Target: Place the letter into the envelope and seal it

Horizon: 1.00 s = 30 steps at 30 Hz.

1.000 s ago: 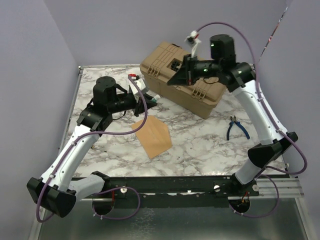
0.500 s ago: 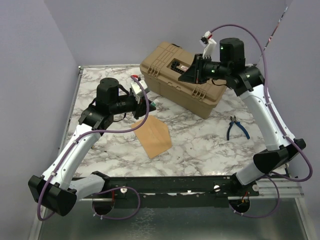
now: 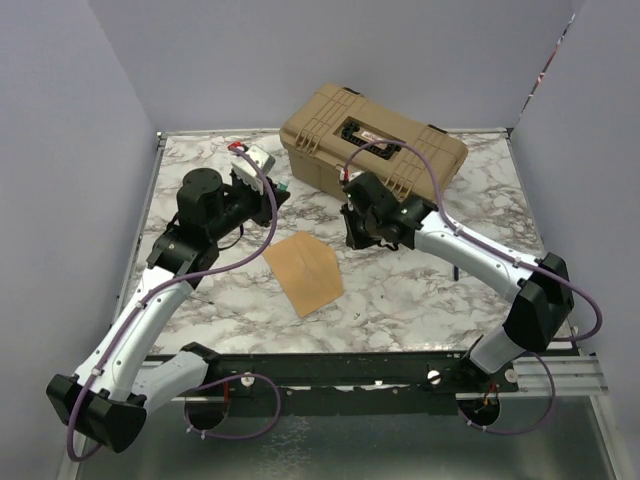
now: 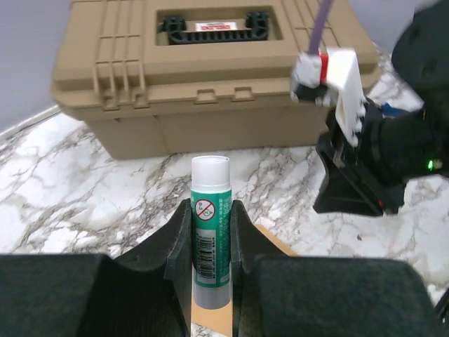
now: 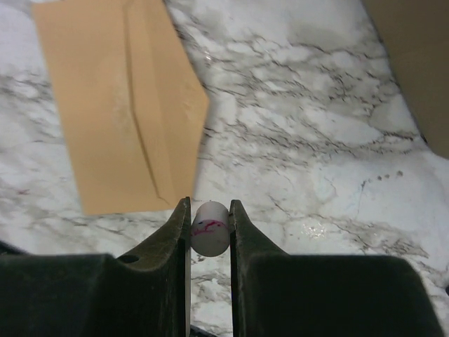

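Envelope, orange-brown kraft paper with pointed flap, lies flat in front of the tan plastic toolbox; no letter in sight. Thin, light, probably slidey, so I'd pinch the flap tip. Left gripper is clamped on a green-white glue stick, right gripper on a white cap.

Orange-brown kraft paper envelope: matt, slightly fibrous, sharp fold creases.
Bench: white-grey marble-pattern top, smooth, faint sheen.
Tan ribbed case: moulded plastic, matt; handle is black plastic.
Green-and-white glue stick: smooth plastic tube, glossy printed label.
Small white round piece: smooth plastic with a pink smear.
Left gripper and right gripper: fingers matt black plastic.
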Each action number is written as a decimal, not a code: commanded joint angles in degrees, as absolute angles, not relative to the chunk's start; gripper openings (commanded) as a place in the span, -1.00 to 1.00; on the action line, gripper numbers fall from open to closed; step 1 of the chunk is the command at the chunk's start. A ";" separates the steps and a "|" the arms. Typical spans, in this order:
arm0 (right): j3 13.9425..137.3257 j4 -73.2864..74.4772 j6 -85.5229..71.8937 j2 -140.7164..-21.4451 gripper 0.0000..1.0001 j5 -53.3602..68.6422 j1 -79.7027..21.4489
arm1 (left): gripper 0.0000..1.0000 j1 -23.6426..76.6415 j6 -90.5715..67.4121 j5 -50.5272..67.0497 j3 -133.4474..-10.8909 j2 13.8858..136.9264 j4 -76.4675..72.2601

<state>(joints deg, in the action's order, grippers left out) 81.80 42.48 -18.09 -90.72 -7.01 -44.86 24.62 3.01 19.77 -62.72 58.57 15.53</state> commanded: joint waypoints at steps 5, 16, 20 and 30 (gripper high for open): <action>66.88 30.95 -24.53 -90.16 -0.99 -23.42 -45.53 | -1.00 24.79 -10.14 10.10 -57.23 54.01 10.01; 50.21 14.34 -23.68 -86.65 -0.99 -25.50 -43.15 | -1.00 24.87 -16.17 10.72 -54.59 49.94 10.00; 47.54 12.50 -24.62 -86.26 -0.99 -23.51 -42.91 | -1.00 24.80 -17.23 10.54 -54.32 49.49 10.00; 46.73 14.22 -26.68 -89.78 -0.99 -19.91 -42.17 | -1.00 24.80 -19.25 9.88 -53.79 48.69 10.01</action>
